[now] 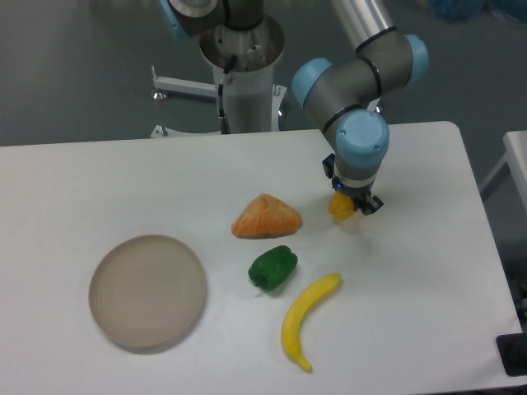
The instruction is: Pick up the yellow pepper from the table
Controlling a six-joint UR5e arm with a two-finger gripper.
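The yellow pepper (339, 206) is small and yellow-orange, right of the middle of the white table (99, 181). My gripper (354, 204) points straight down over it. The dark fingers (367, 203) sit around the pepper, so only its left part shows. The jaws look shut on the pepper. It sits at or just above the tabletop, with a faint shadow under it.
An orange-tan wedge (266, 217) lies left of the gripper. A green pepper (272, 267) and a yellow banana (306, 320) lie in front of the wedge. A round beige plate (147, 290) is at the front left. The robot base (245, 74) stands behind the table.
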